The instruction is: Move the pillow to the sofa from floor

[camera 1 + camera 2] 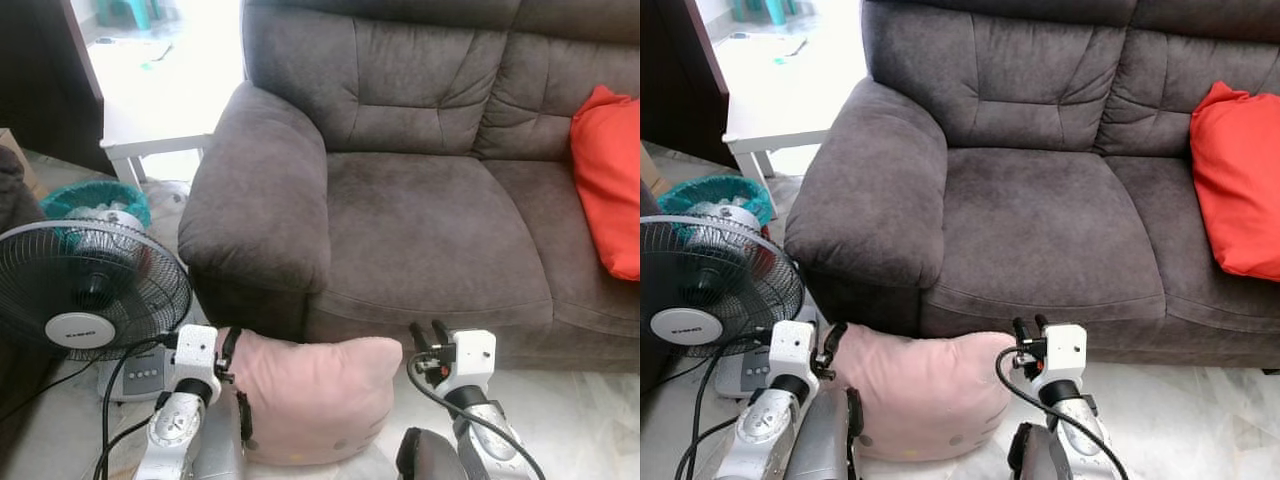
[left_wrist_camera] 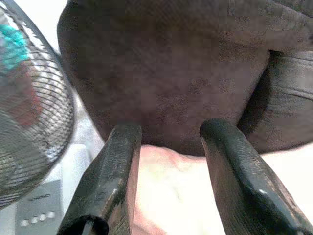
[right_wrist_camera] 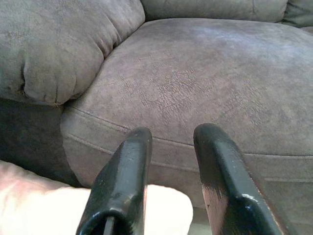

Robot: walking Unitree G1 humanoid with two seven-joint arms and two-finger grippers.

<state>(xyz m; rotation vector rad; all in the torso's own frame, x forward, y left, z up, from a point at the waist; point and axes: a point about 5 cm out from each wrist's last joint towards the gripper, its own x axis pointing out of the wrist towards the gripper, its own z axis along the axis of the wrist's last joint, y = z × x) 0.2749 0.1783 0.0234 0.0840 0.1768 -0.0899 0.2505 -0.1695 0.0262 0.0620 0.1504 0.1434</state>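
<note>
Status: early stage. The pillow (image 1: 310, 398), pink, is between my two arms just in front of the sofa (image 1: 430, 220) base, low down by the armrest; I cannot tell whether it rests on the floor (image 1: 590, 415) or is already lifted a little. It is not on the seat, so the placing is not done.

Left gripper (image 1: 232, 352) is at the pillow's left edge. In the left wrist view its fingers (image 2: 110, 181) stand apart with pink fabric between them; I see no pinch on it. Right gripper (image 1: 428, 337) is at the pillow's right upper corner, fingers (image 3: 124, 181) likewise parted, the corner showing below them.

Remaining, in my judgement: secure the pillow from both sides, raise it over the seat front, set it down on the empty cushion left of the red cushion (image 1: 610, 180).

Hazard noted: a fan (image 1: 85, 290) and its cable stand close beside my left arm.
</note>
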